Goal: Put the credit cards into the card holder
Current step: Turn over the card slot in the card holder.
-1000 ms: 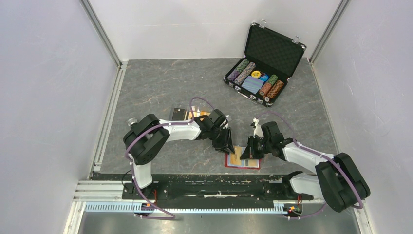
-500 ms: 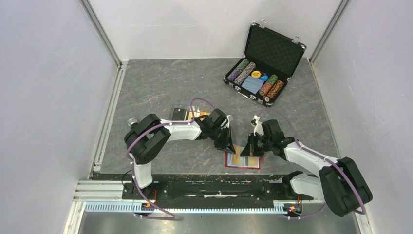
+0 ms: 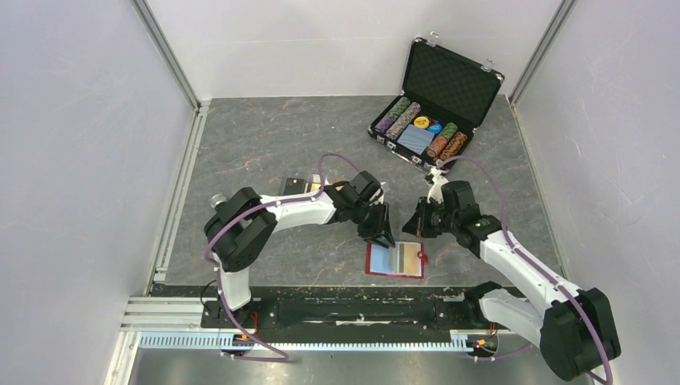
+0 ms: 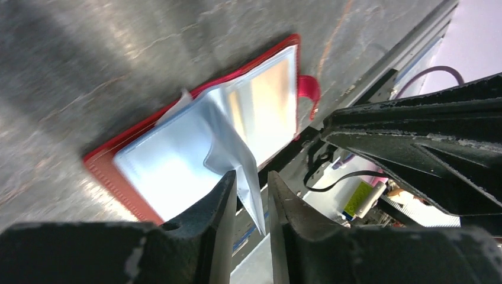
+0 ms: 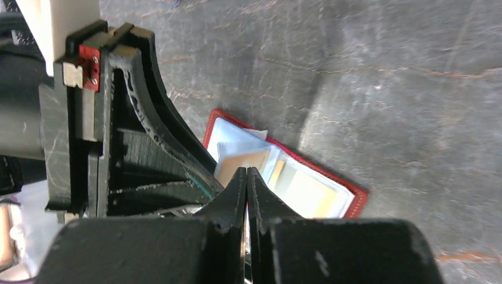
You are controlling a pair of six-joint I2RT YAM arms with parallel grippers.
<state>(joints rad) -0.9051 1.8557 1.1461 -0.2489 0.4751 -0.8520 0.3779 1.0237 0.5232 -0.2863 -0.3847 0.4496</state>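
Note:
The red card holder (image 3: 371, 259) lies open on the mat near the front edge, its pale sleeves showing an orange card (image 3: 387, 258) and a gold one. My left gripper (image 3: 383, 233) hovers at its back left corner. In the left wrist view this gripper (image 4: 251, 180) is open, and a clear sleeve flap (image 4: 247, 155) rises loosely between the fingers above the holder (image 4: 103, 168). My right gripper (image 3: 417, 227), above the holder's back right corner, is shut with nothing in it (image 5: 247, 172). The holder (image 5: 355, 195) lies beyond it. A black credit card (image 3: 293, 187) lies behind the left arm.
An open black chip case (image 3: 449, 80) with poker chips and a blue deck stands at the back right. Aluminium rails (image 3: 172, 200) run along the left side and near edge. White walls close in the left, back and right.
My right gripper has drawn back up and toward the back off the card holder, uncovering its sleeves. The left gripper has shifted slightly right and away, still at the holder's back left corner.

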